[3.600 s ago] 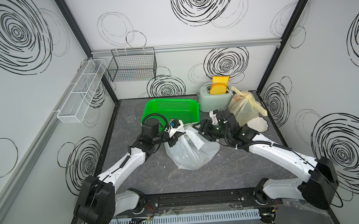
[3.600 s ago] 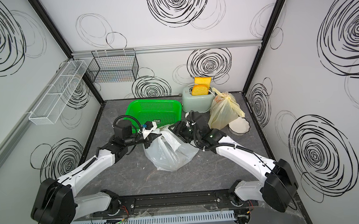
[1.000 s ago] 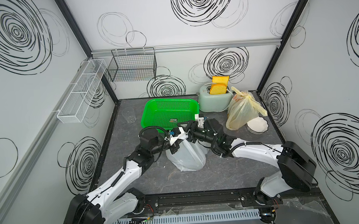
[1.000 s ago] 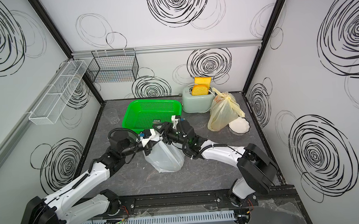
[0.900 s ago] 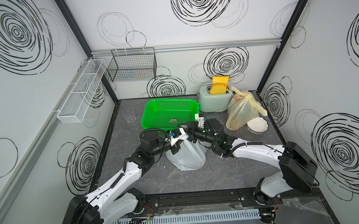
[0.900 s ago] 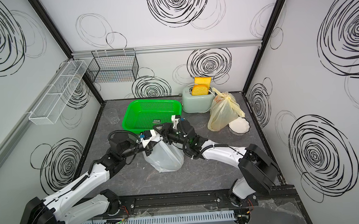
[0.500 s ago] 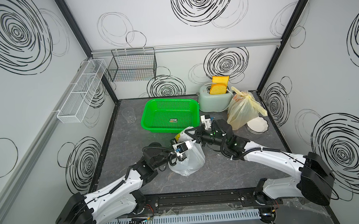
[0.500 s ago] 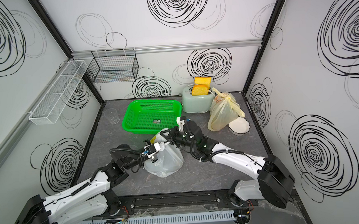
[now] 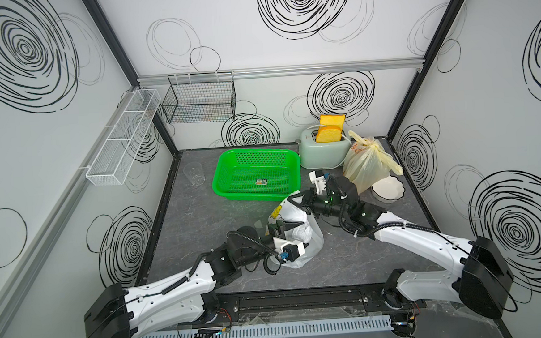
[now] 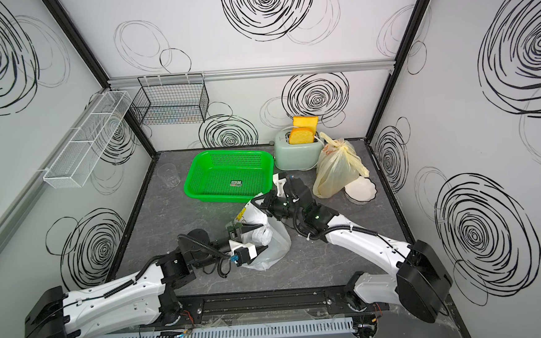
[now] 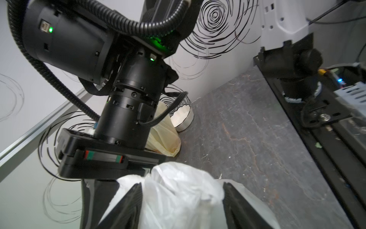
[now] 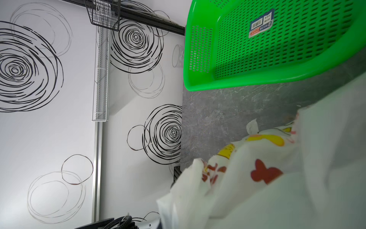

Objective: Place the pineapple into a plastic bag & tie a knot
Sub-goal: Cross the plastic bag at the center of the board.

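The white plastic bag [image 9: 309, 238] with yellow and red print sits crumpled at the table's middle, seen in both top views [image 10: 276, 240]. My left gripper [image 9: 299, 234] lies low against its near side. In the left wrist view its jaws stand open [image 11: 182, 198] with a bunch of the bag [image 11: 178, 190] between them. My right gripper [image 9: 293, 198] reaches in from the right and is shut on the bag's upper edge. In the right wrist view the bag [image 12: 277, 178] covers its fingers. The pineapple is hidden.
A green basket [image 9: 256, 174] stands just behind the bag. A toaster with bread [image 9: 323, 153], a tied yellowish bag [image 9: 368, 163] and a white bowl [image 9: 388, 190] are at the back right. A clear cup [image 9: 194, 174] stands at the back left.
My left arm drew back toward the front with the bag, then its jaws opened around the bunched plastic. My right gripper closed on the bag's upper edge and followed it rightward.
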